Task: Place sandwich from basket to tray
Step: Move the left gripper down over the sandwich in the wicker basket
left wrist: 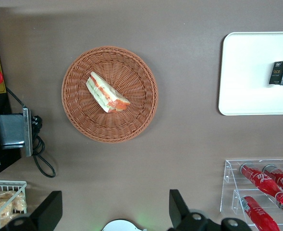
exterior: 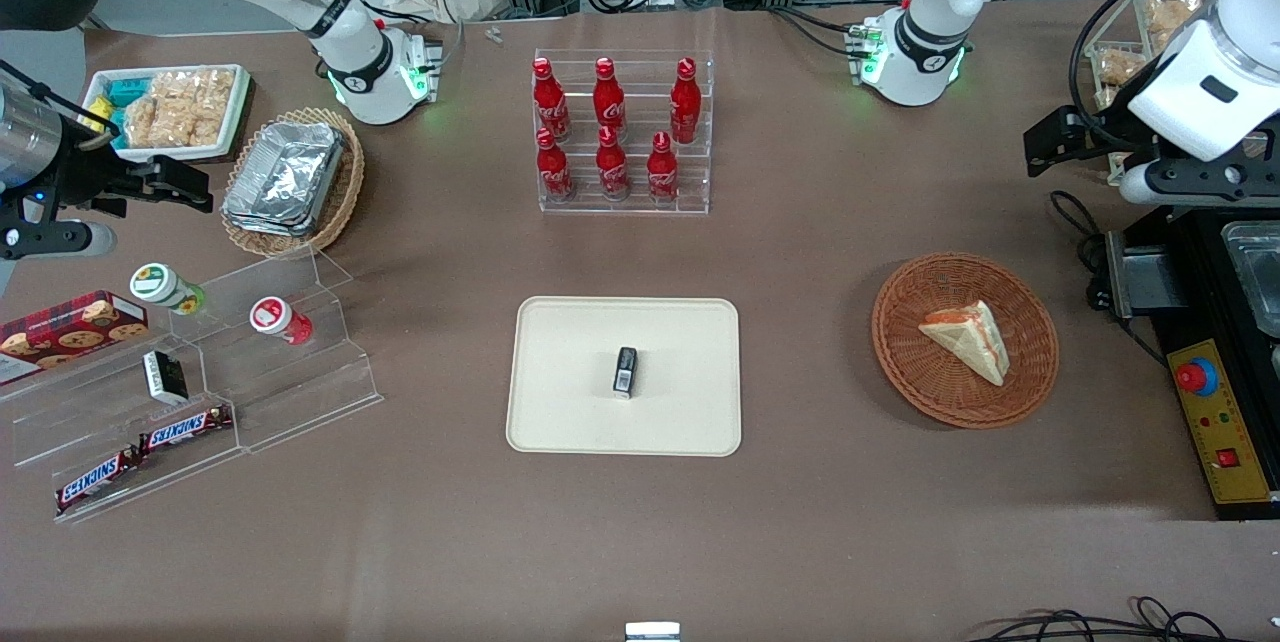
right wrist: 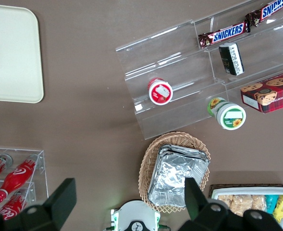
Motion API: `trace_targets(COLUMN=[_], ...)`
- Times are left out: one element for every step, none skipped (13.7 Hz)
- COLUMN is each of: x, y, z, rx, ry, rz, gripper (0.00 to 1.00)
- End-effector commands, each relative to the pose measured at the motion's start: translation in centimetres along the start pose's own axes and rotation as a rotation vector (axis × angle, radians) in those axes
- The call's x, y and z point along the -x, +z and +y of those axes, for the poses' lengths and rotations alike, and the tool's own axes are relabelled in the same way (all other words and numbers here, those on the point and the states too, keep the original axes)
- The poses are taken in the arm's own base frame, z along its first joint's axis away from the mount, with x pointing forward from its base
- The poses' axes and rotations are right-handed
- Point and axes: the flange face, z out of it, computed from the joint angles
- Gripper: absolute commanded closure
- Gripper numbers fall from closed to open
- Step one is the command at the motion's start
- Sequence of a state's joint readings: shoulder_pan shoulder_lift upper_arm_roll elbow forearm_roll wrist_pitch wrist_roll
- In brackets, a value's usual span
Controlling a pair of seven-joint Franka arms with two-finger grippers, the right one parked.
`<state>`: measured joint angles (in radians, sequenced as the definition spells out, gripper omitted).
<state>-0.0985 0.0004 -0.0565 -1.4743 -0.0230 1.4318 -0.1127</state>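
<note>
The sandwich [exterior: 968, 340], a pale bread wedge with red and green filling, lies in the round reddish-brown wicker basket [exterior: 900, 342] toward the working arm's end of the table. Both also show in the left wrist view, sandwich [left wrist: 106, 92] in basket [left wrist: 141, 110]. The cream tray [exterior: 570, 402] lies mid-table with a small black box [exterior: 625, 371] on it; tray [left wrist: 242, 77] and box [left wrist: 281, 73] also show in the wrist view. My left gripper [exterior: 1045, 137] hangs high above the table, farther from the front camera than the basket. It is open and empty [left wrist: 115, 199].
An acrylic rack of red cola bottles [exterior: 622, 132] stands farther back than the tray. A yellow control box with a red button [exterior: 1215, 412] and cables sit beside the basket at the table's end. A tan basket of foil containers [exterior: 290, 177] and snack shelves [exterior: 200, 372] lie toward the parked arm's end.
</note>
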Motion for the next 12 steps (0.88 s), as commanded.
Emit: trace_targets(x=[0.3, 0.3, 0.1, -0.2, -0.4, -0.8, -1.1, -1.4, -1.8, -2.1, -2.2, -2.4], y=[-1.1, -1.0, -0.6, -0.1, 0.5, 1.9, 3.1, 5.0, 6.8, 8.8, 10.9, 12.9], z=[0.0, -0.1, -0.2, -0.2, -0.4, -2.0, -3.4, -4.0, -5.7, -7.3, -7.7, -7.9], rx=[0.011, 0.005, -0.003, -0.005, -0.004, 0.006, 0.011, 0.008, 0.011, 0.012, 0.012, 0.011], ry=[-0.001, -0.002, -0.007, -0.03, -0.082, -0.122, -0.166, -0.207, -0.289, -0.349, -0.379, -0.428], rz=[0.002, 0.001, -0.004, -0.015, -0.029, -0.054, -0.056, -0.071, -0.062, -0.066, -0.068, -0.064], gripper=[0.0, 0.0, 0.0, 0.0, 0.0, 0.0, 0.0, 0.0, 0.0, 0.0, 0.0, 0.0])
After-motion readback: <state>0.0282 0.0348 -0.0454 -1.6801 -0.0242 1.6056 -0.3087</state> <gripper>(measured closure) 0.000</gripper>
